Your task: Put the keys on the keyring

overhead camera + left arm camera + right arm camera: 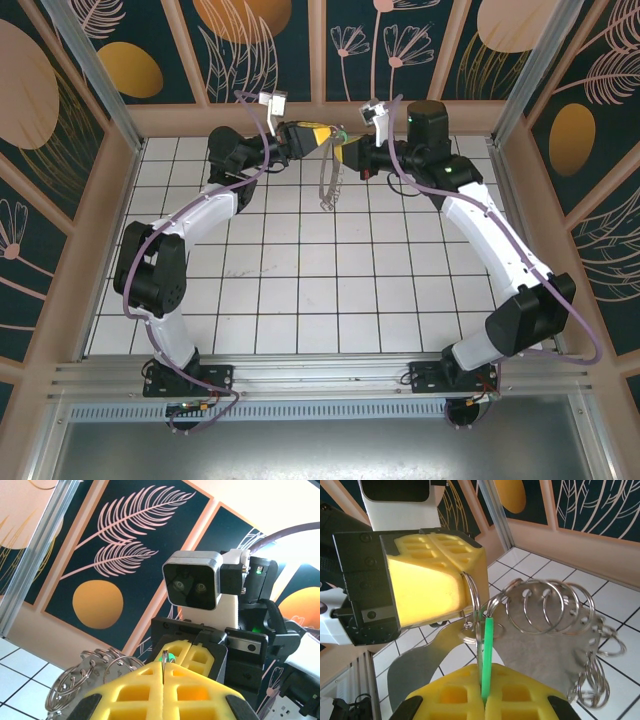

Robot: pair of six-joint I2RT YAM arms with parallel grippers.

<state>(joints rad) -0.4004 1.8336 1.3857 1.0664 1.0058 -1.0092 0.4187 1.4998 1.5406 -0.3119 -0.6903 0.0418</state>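
Left fingers (425, 580) are clamped on a loop of the keyring (535, 650), right fingers (520, 695) on the key (488, 650). The key meets that loop, but threading looks unfinished

One left end effector (163, 675) and one right end effector (484, 692) — two in all — are sharing one surface (300, 290) with one keyring (328, 185) and one green key (487, 650).

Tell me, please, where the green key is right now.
In the right wrist view, the green key stands edge-on at low centre, pinched in the right gripper. Its upper end sits by a loop of the keyring that the left gripper holds.
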